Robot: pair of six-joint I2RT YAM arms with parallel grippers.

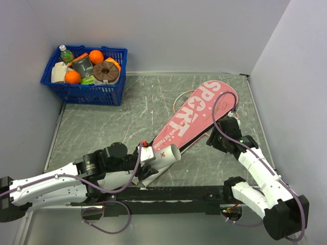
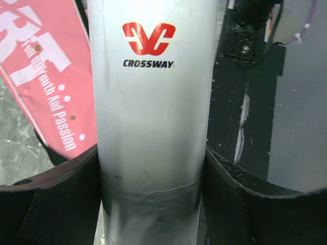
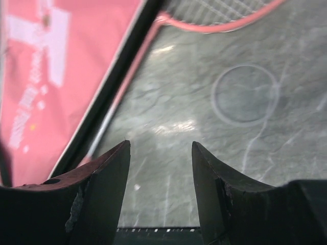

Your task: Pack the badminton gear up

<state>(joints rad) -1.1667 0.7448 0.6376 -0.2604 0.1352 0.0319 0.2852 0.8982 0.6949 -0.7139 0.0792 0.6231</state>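
One view, the left wrist's, reads "CROSSWAY" on the white cylindrical tube [image 2: 153, 112], clamped by the left gripper [image 2: 152, 168] beside the long pink "SPORT" racket bag [image 2: 46, 76]. The right wrist view shows the right gripper [image 3: 161, 153] spread, empty, above the grey table [image 3: 240, 153].

The top camera looks down on the whole counter [image 1: 102, 127]. Both close wrist cameras share the pink racket bag [image 2: 46, 87].

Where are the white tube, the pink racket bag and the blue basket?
white tube [image 2: 153, 112]: left wrist view, wall below the logo.
pink racket bag [image 1: 196, 115]: top external view, lettered face.
blue basket [image 1: 84, 94]: top external view, front wall.
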